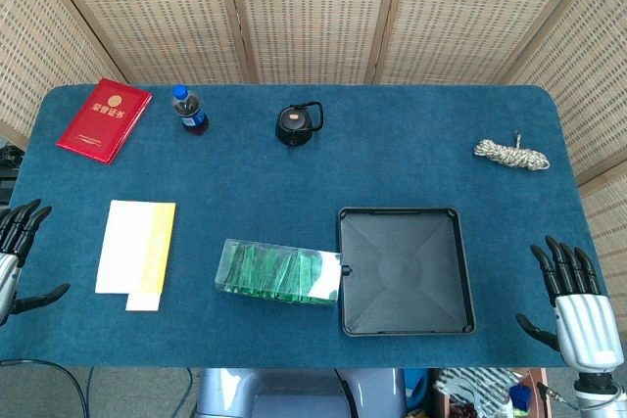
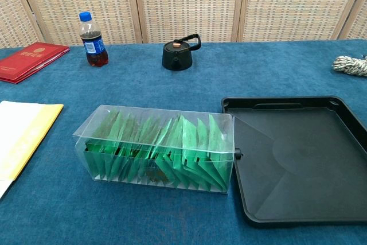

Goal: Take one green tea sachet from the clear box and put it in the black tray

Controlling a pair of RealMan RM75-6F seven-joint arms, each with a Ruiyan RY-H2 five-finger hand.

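Staged test room: blue-clothed table [image 1: 294, 173], woven screen panels [image 1: 313, 7] behind, assorted props.

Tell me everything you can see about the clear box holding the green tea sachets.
The clear rectangular plastic box is long and low, with see-through walls. It lies flat on the blue table covering, its right end against or right beside the left rim of the black square tray. Inside, green tea sachets stand on edge in a leaning row that fills most of its length. Whether it has a lid is unclear. Neither hand touches it.
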